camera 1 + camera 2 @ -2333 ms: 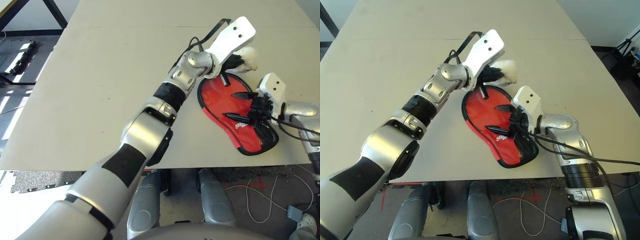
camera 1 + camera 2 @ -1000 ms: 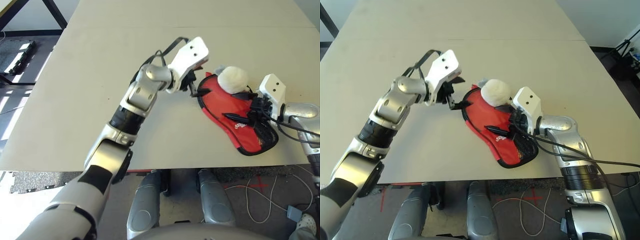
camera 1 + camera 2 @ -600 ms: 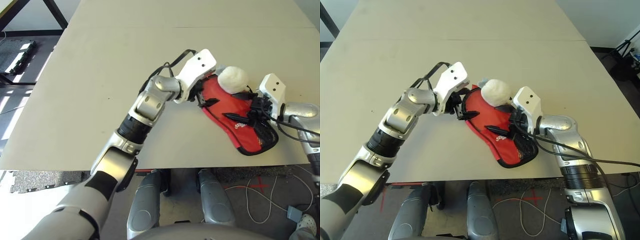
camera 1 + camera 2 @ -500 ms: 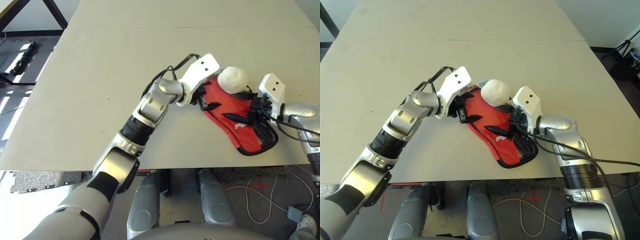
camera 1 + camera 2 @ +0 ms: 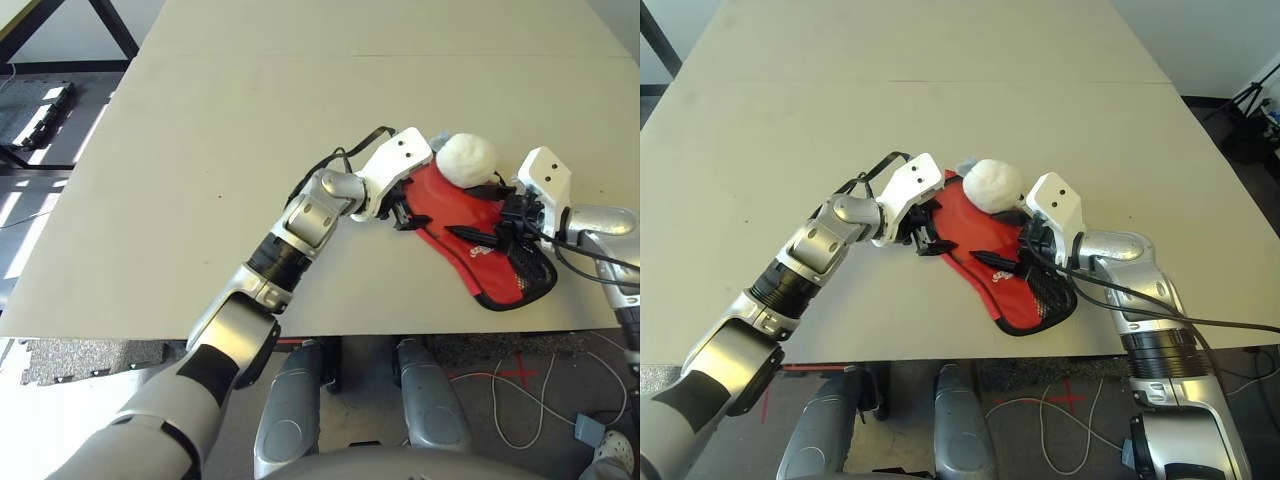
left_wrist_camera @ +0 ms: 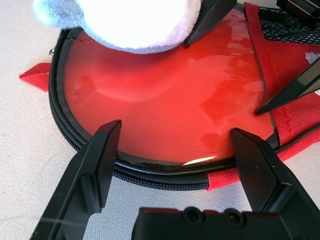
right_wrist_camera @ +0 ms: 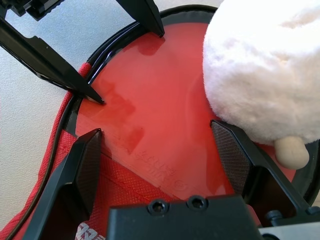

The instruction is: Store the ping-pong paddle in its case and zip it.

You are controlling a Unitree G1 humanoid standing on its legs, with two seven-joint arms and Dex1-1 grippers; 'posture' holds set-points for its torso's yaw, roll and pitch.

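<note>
the table [image 5: 200, 150] is evenly and brightly lit, and only short, soft shadows are cast beneath the arms. the white ball [image 6: 135, 22] is overexposed in the left wrist view, its texture being lost. soft glare is spread across the paddle [image 6: 170, 105], and a thin bright glint is caught at its near edge. the nearest fingers [image 7: 82, 172] are rendered slightly soft. straight lines are bent a little toward the head views' edges.

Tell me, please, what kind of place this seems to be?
Probably a robotics lab or test room, not a home. A large plain table stands bare apart from the case and a white fluffy ball; loose cables lie on the floor, and a black metal stand is nearby.
</note>
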